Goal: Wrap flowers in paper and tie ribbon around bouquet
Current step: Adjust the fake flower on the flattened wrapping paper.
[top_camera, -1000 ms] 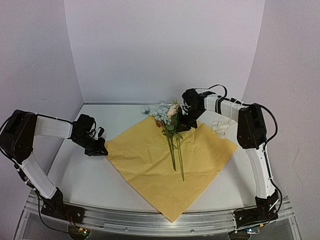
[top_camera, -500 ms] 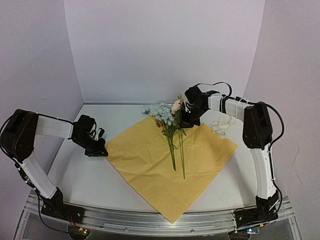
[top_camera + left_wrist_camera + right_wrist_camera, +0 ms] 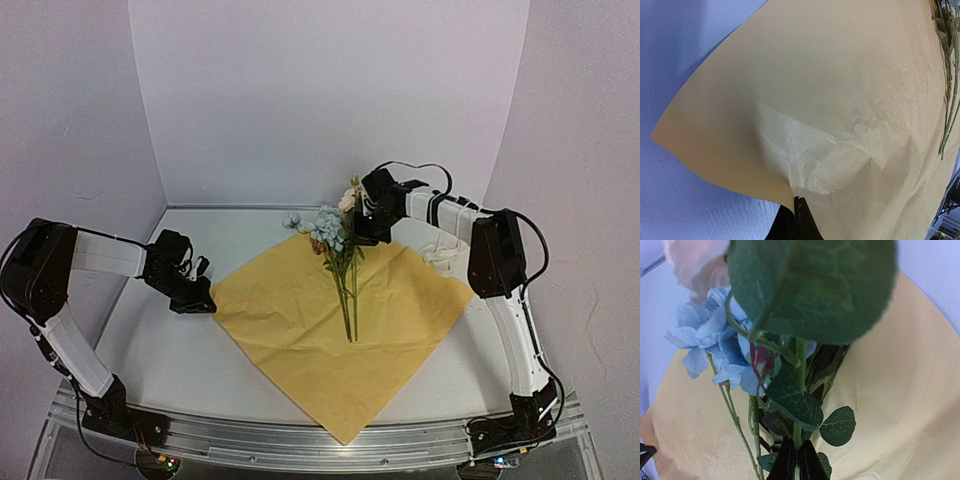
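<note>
Over far corner of paper (image 3: 300,330): right gripper (image 3: 366,232) clamped on flowers (image 3: 335,235) just under blooms, stem ends resting mid-sheet. Left gripper (image 3: 205,300) pinched shut on paper's left corner. Risks imo: thin stems slipping or fanning out of narrow pinch, bunch landing crooked; crinkly corner tearing if left tugs hard. Ribbon (image 3: 441,252) heaped beside right arm, could get swept.
</note>
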You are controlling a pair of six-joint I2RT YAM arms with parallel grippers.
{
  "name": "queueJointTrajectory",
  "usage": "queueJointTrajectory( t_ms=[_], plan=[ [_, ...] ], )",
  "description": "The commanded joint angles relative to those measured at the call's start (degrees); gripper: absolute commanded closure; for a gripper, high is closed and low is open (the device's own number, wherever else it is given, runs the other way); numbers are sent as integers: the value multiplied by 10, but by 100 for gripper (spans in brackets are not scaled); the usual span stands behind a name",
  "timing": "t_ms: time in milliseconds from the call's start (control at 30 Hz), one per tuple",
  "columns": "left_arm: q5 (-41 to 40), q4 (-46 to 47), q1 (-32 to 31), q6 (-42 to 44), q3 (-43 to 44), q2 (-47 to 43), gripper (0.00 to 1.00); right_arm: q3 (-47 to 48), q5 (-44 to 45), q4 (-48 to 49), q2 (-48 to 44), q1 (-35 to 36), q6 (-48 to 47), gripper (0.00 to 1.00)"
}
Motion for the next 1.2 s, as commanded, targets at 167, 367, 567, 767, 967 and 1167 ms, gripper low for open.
queueJointTrajectory(
  t_ms=[167,367,567,767,967,1167],
  plan=[
    [9,-6,-1,7,21,9,100,-6,47,23,18,2,39,100],
    [11,-4,-1,7,21,10,100,-64,105,59,-10,15,71,100],
    [14,-3,-1,6,19,8,100,-62,125,62,-6,26,91,100],
    [16,-1,-1,6,18,7,100,-53,162,55,-5,34,108,100],
    [19,1,-1,6,18,7,100,-48,190,48,-10,38,143,100],
    [20,3,-1,5,16,4,100,-45,197,45,-14,44,170,100]
  ],
)
